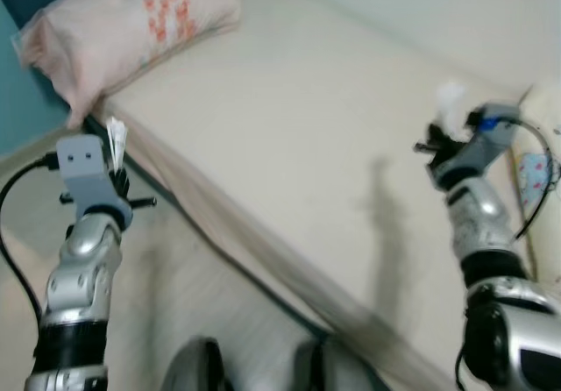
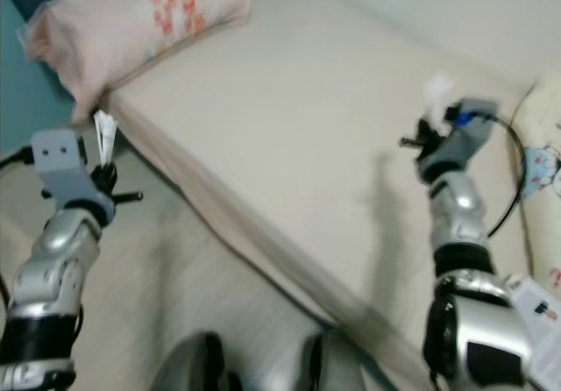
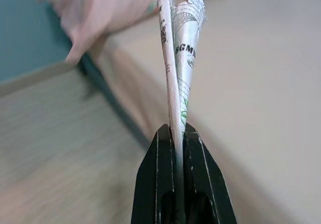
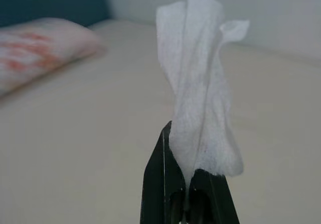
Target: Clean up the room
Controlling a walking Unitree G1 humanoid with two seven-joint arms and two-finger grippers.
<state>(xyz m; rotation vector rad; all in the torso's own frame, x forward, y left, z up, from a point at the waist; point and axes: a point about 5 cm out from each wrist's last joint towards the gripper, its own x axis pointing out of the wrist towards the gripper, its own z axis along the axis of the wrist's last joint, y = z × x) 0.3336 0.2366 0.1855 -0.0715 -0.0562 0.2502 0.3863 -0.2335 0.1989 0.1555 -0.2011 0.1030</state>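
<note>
My left gripper (image 3: 178,133) is shut on a folded printed paper wrapper (image 3: 180,43), white with green and black print. It is held up beside the bed's near edge, below the pillow; the wrapper (image 1: 117,141) also shows in the left eye view. My right gripper (image 4: 183,176) is shut on a crumpled white tissue (image 4: 200,103), raised over the right part of the mattress; the tissue (image 1: 450,100) sticks up above that wrist. Both arms are lifted in front of me.
A cream bed (image 1: 289,119) runs diagonally across the view. A pink flowered pillow (image 1: 131,23) lies at its head by a teal wall (image 1: 22,102). Another patterned pillow (image 2: 543,163) sits at the right. Pale floor (image 1: 175,295) lies to the left of the bed.
</note>
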